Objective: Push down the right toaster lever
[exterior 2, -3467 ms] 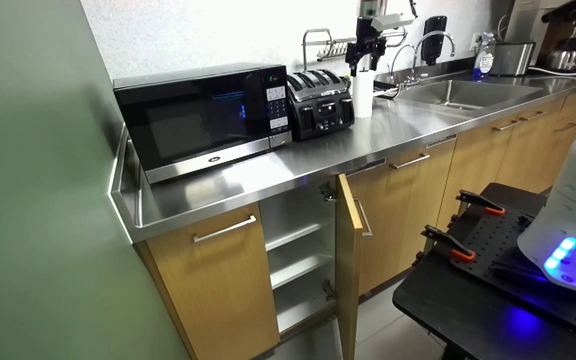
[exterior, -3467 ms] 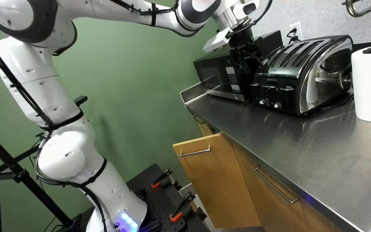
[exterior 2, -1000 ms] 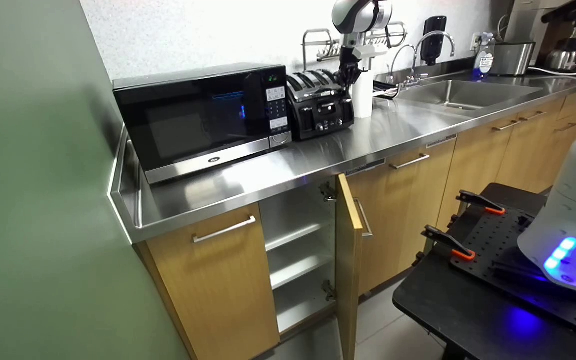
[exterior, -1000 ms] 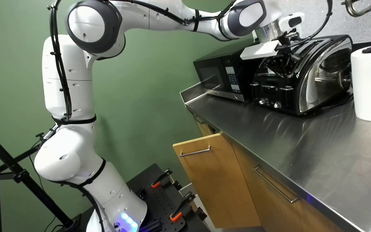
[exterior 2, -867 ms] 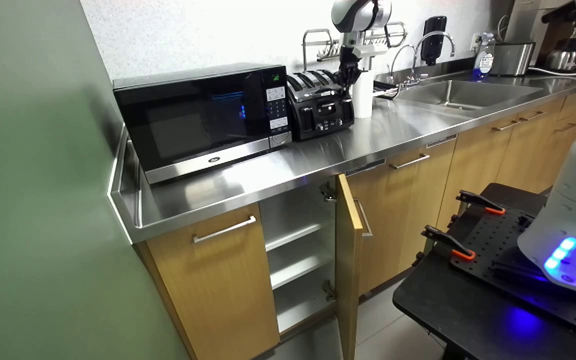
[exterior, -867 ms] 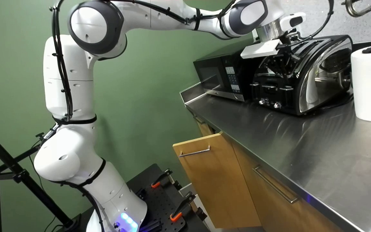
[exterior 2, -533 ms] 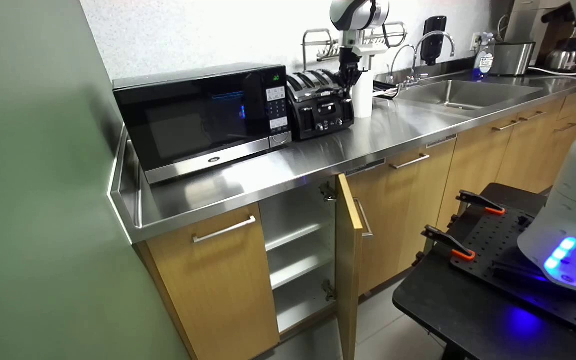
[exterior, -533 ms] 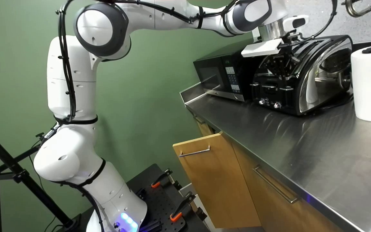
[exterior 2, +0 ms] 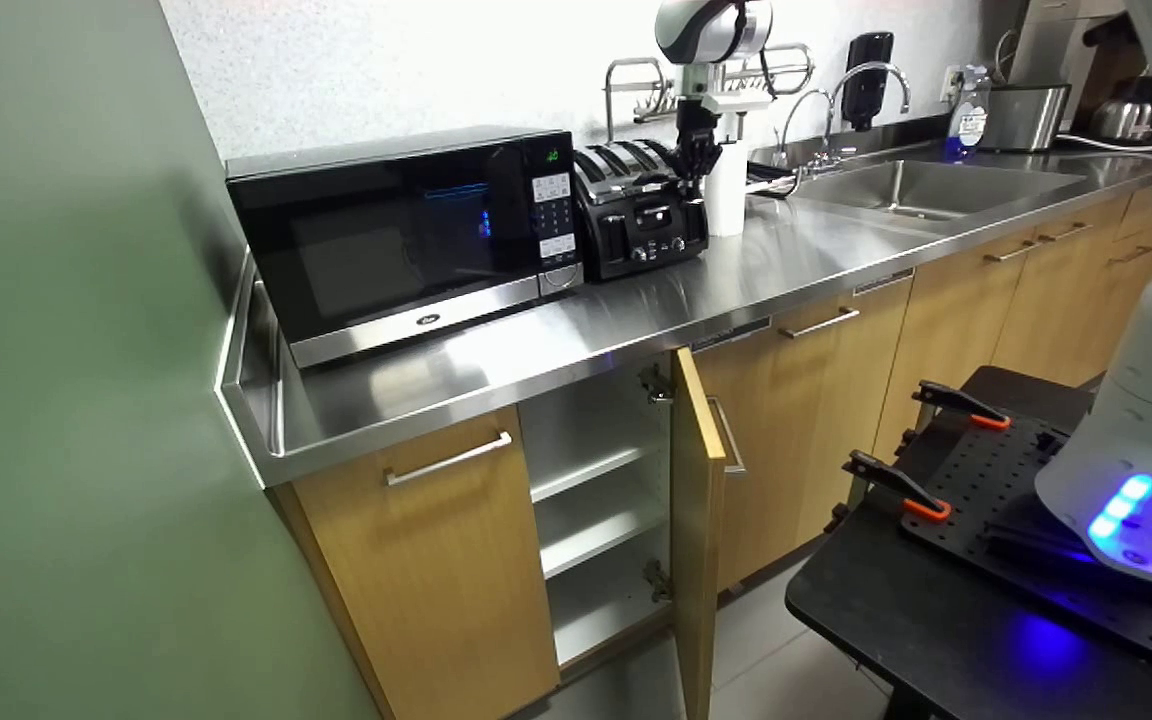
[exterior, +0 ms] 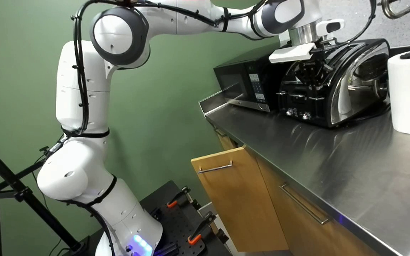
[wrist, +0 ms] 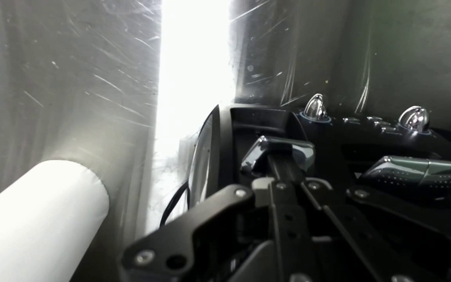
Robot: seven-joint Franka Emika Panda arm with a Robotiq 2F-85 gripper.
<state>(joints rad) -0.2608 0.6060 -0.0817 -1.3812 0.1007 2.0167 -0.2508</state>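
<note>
The toaster (exterior 2: 636, 200) stands on the steel counter (exterior 2: 776, 250), between the microwave (exterior 2: 406, 240) and the paper-towel roll (exterior 2: 728, 195). It is probably heavy and steady; its right lever (wrist: 304, 152) should be springy, and slippery as polished metal, so better press its middle than grasp. The wrist view shows the gripper (wrist: 284, 162) fully closed, holding nothing, its tips over this lever; contact I cannot tell. The bread slots (exterior 2: 612, 158) appear only in the exterior views.

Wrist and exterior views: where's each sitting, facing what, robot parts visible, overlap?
Wrist view: on the wrist, facing down past the shut tool onto the right toaster lever; parts: tool only.
In an exterior view: above counter level, facing the green wall; parts: arm, base, tool.
In an exterior view: near that wall, facing counter and sink; parts: tool, some arm and base.
Both exterior views share toaster, microwave, open cabinet door.
</note>
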